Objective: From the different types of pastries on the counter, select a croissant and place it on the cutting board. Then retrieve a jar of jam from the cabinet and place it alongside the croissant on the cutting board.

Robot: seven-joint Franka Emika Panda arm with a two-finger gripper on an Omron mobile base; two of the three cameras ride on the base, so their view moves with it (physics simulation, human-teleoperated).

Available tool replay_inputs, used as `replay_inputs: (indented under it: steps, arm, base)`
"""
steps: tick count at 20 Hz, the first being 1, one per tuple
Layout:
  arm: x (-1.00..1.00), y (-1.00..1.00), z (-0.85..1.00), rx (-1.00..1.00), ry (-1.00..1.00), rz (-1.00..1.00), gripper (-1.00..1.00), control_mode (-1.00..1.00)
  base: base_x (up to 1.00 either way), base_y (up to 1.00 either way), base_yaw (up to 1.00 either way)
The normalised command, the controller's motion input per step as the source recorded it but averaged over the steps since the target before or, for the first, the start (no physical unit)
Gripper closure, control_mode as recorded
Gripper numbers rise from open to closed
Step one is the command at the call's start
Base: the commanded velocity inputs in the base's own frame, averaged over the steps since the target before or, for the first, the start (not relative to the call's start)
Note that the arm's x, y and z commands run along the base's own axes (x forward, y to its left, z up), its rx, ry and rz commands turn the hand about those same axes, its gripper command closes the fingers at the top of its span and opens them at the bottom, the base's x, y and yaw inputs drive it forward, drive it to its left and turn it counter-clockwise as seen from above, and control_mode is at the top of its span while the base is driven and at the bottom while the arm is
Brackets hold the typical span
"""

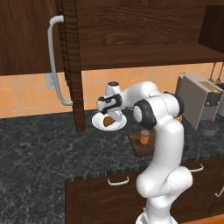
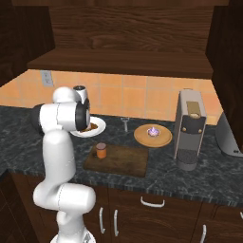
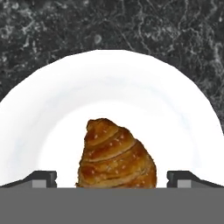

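Golden, flaky croissant (image 3: 116, 154), seemingly seeded.

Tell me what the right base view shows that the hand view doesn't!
Right base view alone: the purple-topped cupcake on a round tan plate, the orange jar standing on the cutting board, and a grey coffee machine. Hand view alone: the open gripper with its fingertips either side of the croissant. Both: the white plate and the dark counter.

We see soft, even rendered light: the cabinet (image 1: 131, 26) stays dim, the white plate (image 3: 65, 100) glares brightly, and edges look coarse and pixelated.
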Motion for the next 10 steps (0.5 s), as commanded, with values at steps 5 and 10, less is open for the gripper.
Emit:
replay_inputs:
  steps: [5,10]
  arm:
    - [0.04,0.0,-0.34,0.0,0.0,0.01,-1.0,-1.0]
    - [0.04,0.0,-0.3,0.0,0.0,0.01,-1.0,-1.0]
  base:
    - [0.0,0.0,0.0]
    - [0.0,0.0,0.0]
